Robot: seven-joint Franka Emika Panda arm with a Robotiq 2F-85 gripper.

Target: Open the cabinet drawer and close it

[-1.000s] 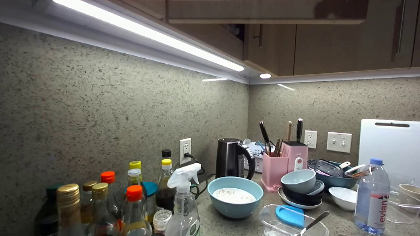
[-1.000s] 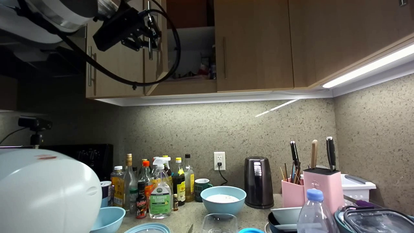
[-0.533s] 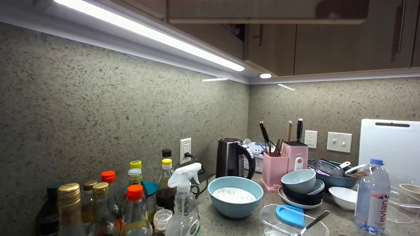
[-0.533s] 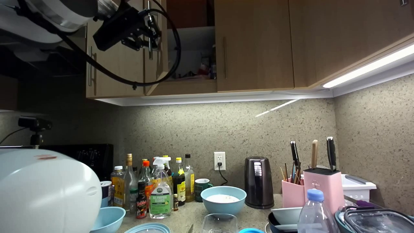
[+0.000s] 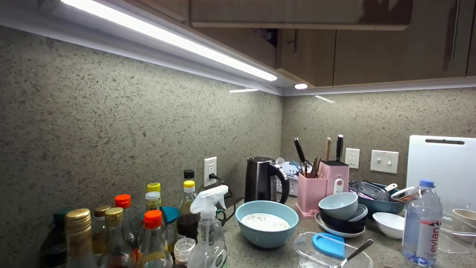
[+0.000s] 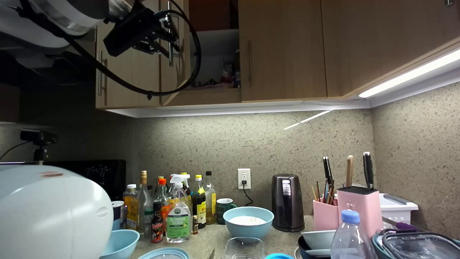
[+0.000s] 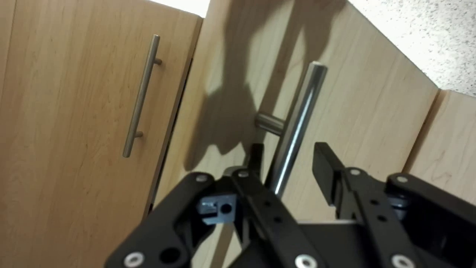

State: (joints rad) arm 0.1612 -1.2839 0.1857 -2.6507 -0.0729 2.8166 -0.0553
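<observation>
In an exterior view, the flat light-brown wooden cabinet door point(image 6: 169, 77) stands ajar, above and left of the pale-blue round bowl point(image 6: 248, 232). Its slim silver metal bar handle point(image 7: 296, 128) passes between the partly open jaws of the black two-finger gripper point(image 7: 289, 163); contact cannot be determined. A looped black cable point(image 6: 158, 93) crosses in front of the door's lower edge. Right of the bowl: dark glossy kettle point(image 6: 287, 203). Left: clear plastic spray bottle point(image 6: 178, 223) beside capped bottles point(image 6: 199, 205). Beneath: speckled grey countertop point(image 6: 278, 239). Behind: speckled stone-like wall point(image 6: 215, 144). Above right: lit white strip lamp point(image 6: 409, 71).

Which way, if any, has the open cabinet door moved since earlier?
Yes: in an exterior view, the open door has swung slightly right, toward the closed door.
</observation>
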